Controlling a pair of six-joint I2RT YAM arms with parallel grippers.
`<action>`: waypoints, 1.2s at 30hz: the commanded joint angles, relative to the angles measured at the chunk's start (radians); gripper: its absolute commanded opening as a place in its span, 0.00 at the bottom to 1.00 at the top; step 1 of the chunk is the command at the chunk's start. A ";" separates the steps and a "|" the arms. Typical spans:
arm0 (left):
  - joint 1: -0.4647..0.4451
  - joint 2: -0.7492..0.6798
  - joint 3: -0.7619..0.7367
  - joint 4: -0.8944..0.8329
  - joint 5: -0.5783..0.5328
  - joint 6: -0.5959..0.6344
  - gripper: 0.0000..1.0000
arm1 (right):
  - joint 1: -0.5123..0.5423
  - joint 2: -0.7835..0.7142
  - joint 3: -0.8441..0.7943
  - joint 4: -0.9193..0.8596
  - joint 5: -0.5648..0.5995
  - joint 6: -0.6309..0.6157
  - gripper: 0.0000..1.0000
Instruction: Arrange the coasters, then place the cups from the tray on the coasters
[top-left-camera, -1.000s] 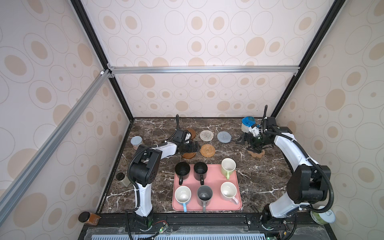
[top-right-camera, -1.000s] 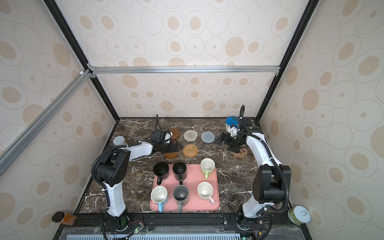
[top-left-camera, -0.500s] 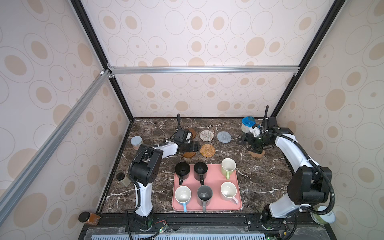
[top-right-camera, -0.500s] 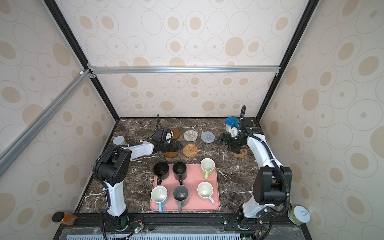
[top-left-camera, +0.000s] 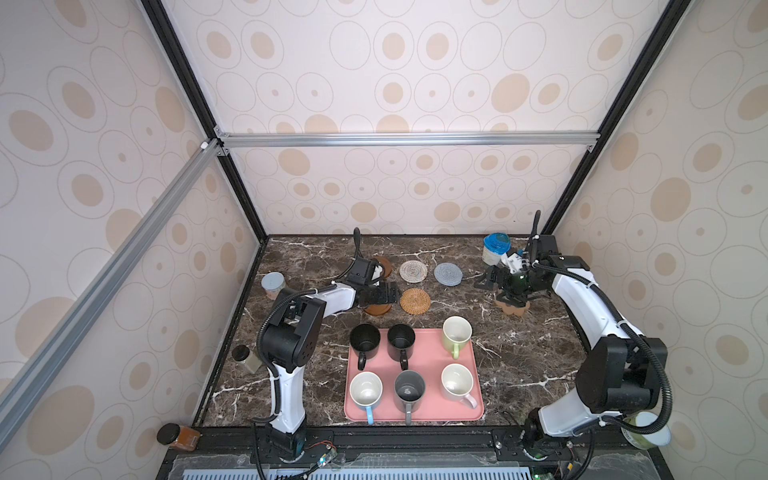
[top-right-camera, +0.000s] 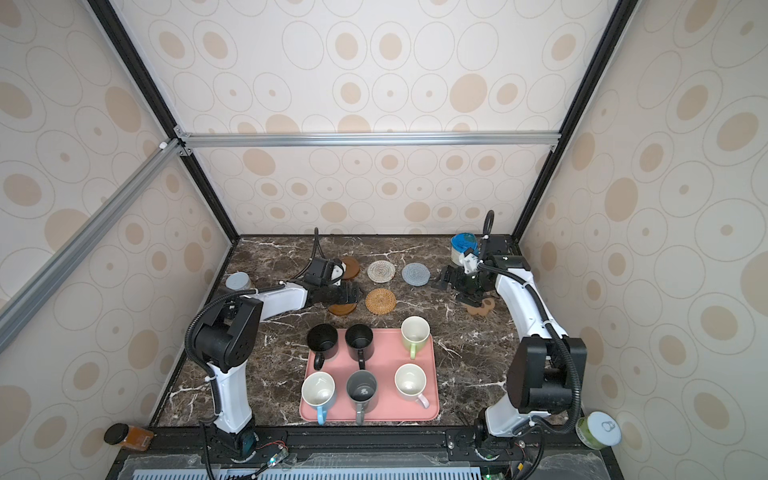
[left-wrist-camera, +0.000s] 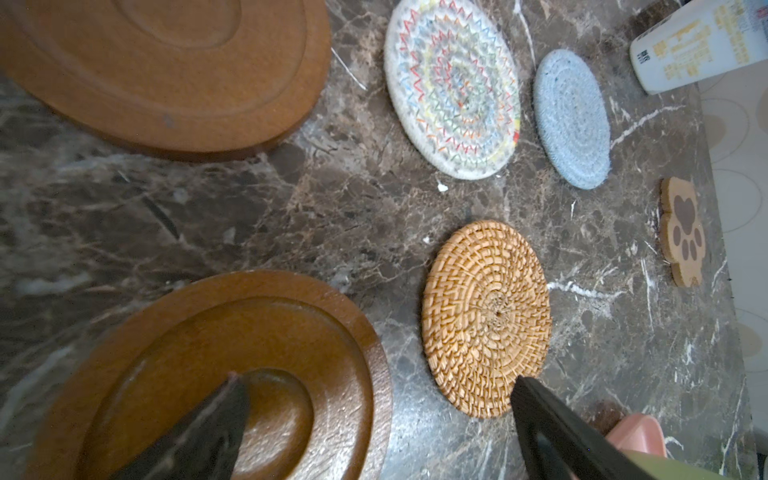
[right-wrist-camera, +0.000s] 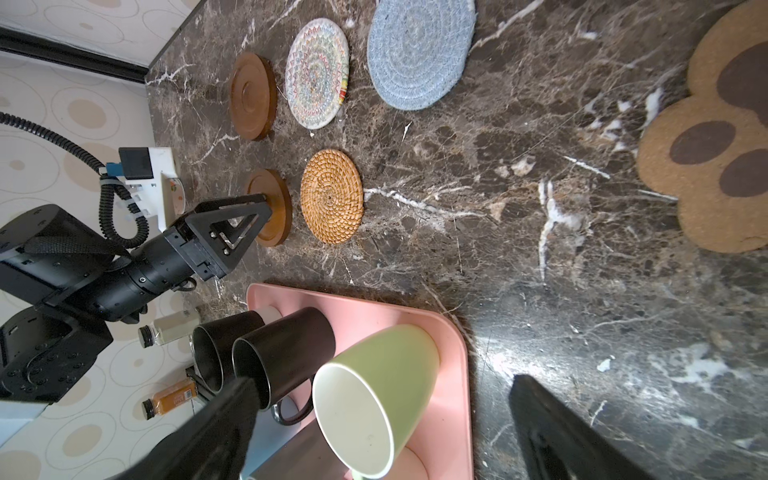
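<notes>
1. Already, six coasters (top-left-camera: 413, 271) are laid out beyond the pink tray (top-left-camera: 428, 355), the paw-shaped coaster (top-left-camera: 515, 308) past its far right corner.
2. All six mugs (top-left-camera: 456, 332) are left on the tray; none is placed yet.
3. Jaws are spread wide and empty on both arms: the left gripper (top-left-camera: 384, 293) is poised over the brown ringed disc (top-left-camera: 378, 309) nearest the tray, the right gripper (top-left-camera: 490, 284) beside the paw.
</notes>
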 joint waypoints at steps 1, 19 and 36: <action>0.021 0.001 -0.028 -0.039 -0.060 0.004 1.00 | -0.009 -0.025 -0.012 -0.006 0.008 -0.003 0.99; 0.022 -0.089 -0.018 -0.020 -0.011 -0.003 1.00 | -0.069 0.012 -0.020 0.030 0.098 0.011 0.99; 0.032 -0.387 -0.257 0.082 0.012 -0.097 1.00 | -0.198 0.281 0.114 0.057 0.266 -0.010 0.99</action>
